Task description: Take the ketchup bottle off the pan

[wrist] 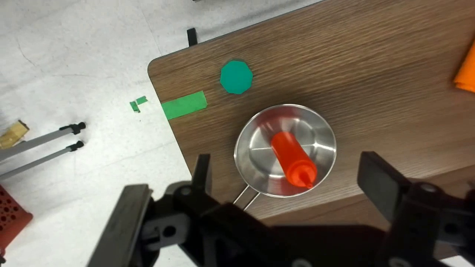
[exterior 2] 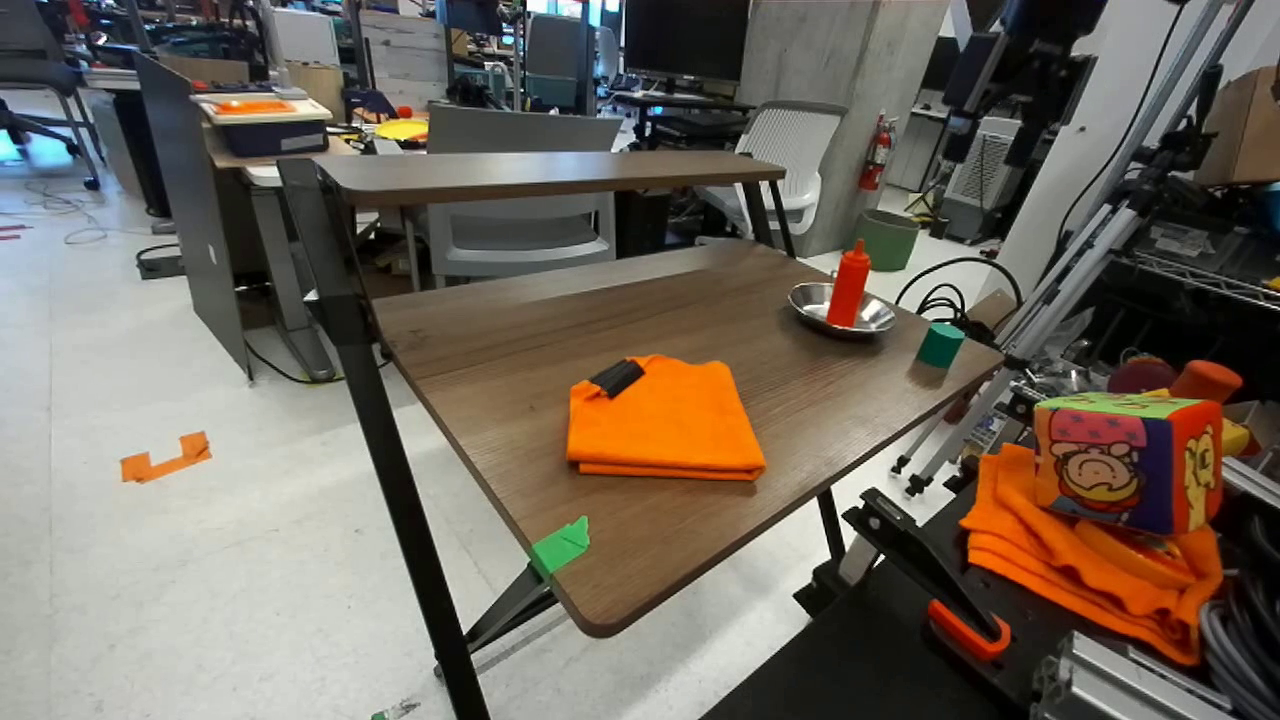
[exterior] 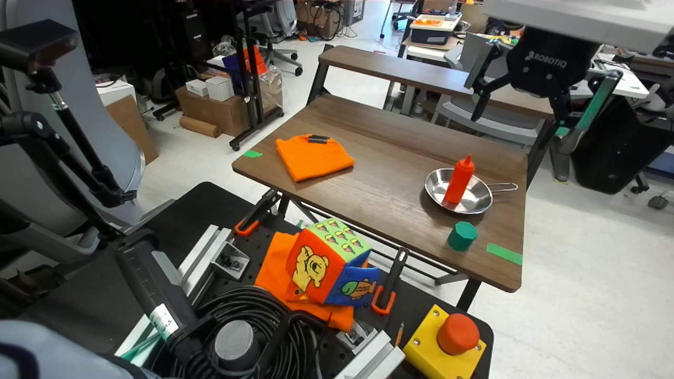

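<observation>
The red ketchup bottle [exterior: 459, 181] stands upright inside the shiny silver pan [exterior: 478, 197] on the brown table. Both also show in an exterior view, bottle [exterior 2: 848, 290] and pan [exterior 2: 811, 300]. In the wrist view I look down on the bottle [wrist: 292, 157], its nozzle towards my jaws, and the pan [wrist: 256, 150] with its wire handle at the lower left. My gripper [exterior: 520, 125] is open and empty, high above the table and apart from the bottle. It is also in an exterior view [exterior 2: 988, 152]. In the wrist view the gripper [wrist: 284, 157] has widely spaced fingers.
A small green cup [exterior: 462, 236] stands beside the pan near the table edge. A folded orange cloth [exterior: 315, 157] lies at the table's other end. A raised shelf [exterior: 405, 71] runs along one long side of the table [exterior: 368, 184]. A soft cube [exterior: 329, 263] sits on the black bench.
</observation>
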`<act>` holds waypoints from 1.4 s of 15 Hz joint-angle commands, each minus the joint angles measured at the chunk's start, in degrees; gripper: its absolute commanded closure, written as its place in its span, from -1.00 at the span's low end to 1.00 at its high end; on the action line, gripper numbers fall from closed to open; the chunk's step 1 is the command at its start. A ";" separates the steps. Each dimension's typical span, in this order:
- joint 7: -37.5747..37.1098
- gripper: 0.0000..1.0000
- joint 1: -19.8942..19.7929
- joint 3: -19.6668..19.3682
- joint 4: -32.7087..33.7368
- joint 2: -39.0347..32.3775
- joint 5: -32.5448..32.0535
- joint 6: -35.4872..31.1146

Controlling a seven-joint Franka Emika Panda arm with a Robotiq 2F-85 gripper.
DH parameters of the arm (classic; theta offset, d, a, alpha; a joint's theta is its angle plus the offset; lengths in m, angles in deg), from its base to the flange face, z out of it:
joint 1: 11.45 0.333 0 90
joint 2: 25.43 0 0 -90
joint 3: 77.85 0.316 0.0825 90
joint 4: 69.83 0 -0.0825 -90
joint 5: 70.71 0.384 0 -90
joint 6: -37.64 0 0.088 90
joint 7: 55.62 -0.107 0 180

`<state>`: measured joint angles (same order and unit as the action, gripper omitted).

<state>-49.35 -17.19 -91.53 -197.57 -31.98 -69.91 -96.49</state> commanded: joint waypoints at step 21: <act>-4.53 -0.47 -0.84 6.04 22.29 -28.98 -2.33 -1.21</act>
<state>-52.02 -18.36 -85.46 -177.56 -58.68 -70.37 -97.40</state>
